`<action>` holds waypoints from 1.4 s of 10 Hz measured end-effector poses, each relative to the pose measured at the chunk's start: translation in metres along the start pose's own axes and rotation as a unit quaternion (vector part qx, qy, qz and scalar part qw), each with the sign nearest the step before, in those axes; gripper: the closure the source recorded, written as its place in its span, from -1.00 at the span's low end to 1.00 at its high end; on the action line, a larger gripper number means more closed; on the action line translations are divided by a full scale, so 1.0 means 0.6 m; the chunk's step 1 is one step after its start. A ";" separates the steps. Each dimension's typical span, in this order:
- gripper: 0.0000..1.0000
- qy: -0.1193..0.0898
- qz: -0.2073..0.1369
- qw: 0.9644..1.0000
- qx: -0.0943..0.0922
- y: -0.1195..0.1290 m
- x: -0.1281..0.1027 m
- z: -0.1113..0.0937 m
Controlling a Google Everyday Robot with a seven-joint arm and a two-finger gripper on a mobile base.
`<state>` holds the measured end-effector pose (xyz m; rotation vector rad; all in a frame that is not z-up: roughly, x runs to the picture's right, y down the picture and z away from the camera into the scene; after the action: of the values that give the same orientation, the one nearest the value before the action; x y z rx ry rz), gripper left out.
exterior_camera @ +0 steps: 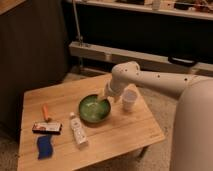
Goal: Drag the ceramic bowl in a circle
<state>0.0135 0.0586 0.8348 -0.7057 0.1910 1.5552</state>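
The ceramic bowl [93, 109], round, shallow and glossy green, sits near the middle of the wooden table [120, 135]. My gripper [105, 98] comes down from the white arm [150, 80] and hangs at the bowl's right rim, its tips over the bowl's inner edge. It looks open, and I see nothing held in it. Whether a finger touches the rim I cannot tell. A small white cup [129, 100] stands just right of the bowl, beside the gripper.
On the table's left part lie an orange stick [46, 111], a dark packet [46, 128], a blue sponge [44, 146] and a white bottle [78, 130] on its side, close to the bowl's front left. Dark cabinets stand behind.
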 end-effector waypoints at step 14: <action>-0.07 0.048 0.006 0.998 0.038 -0.028 -0.005 0.105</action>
<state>0.0091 0.0909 0.8912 -0.7200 0.3253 1.5190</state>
